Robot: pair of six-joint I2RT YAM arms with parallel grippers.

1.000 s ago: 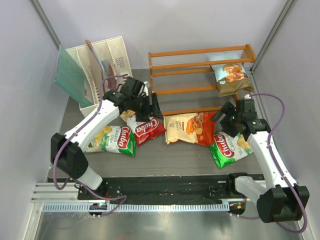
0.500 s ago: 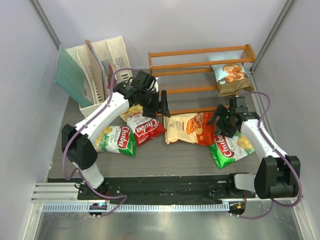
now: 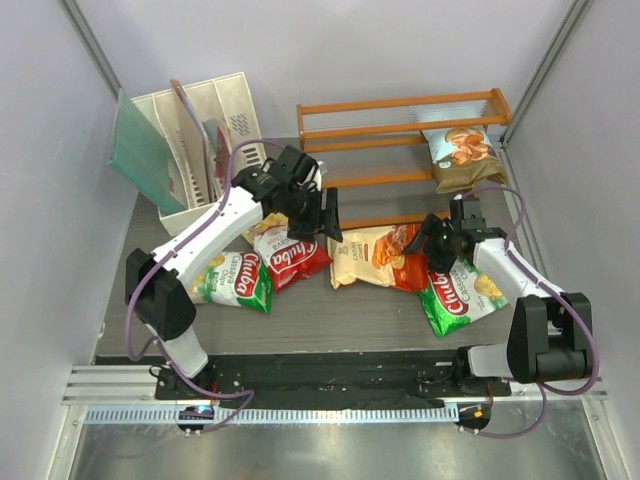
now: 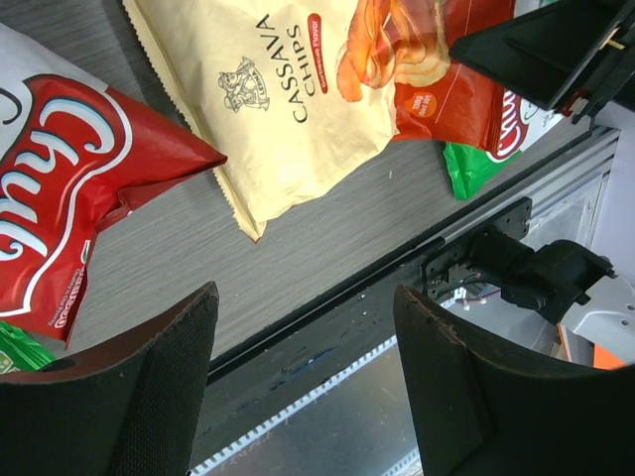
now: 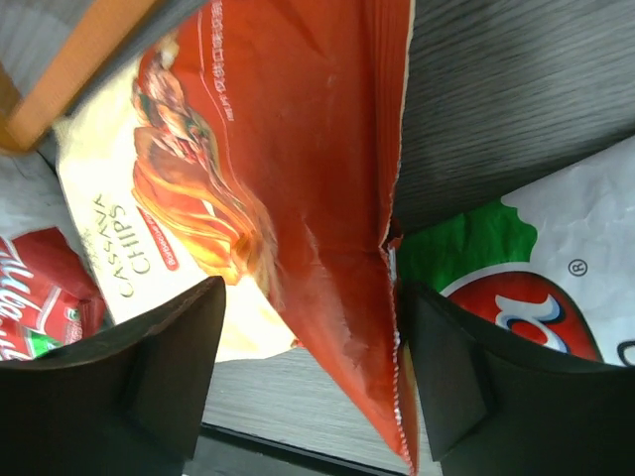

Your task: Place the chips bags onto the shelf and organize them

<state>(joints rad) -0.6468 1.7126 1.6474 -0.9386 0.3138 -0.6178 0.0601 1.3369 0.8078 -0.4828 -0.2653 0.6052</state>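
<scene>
Hovering over the middle of the surface (image 3: pixel 330 310), the left fingers (image 3: pixel 328 214) stand wide apart with nothing between them, just beside the red Chiba bag (image 3: pixel 290 258); the right fingers (image 3: pixel 430 235) are likewise spread wide, over the red end of the cream and orange-red bag (image 3: pixel 375 258); a green Chiba bag (image 3: pixel 460 295) overlaps that end, toward the right edge; a second green bag (image 3: pixel 235 280) lies toward the left edge; the shelf (image 3: pixel 400 108) stands along the far edge, a light-blue and brown bag (image 3: pixel 460 152) at its right end.
</scene>
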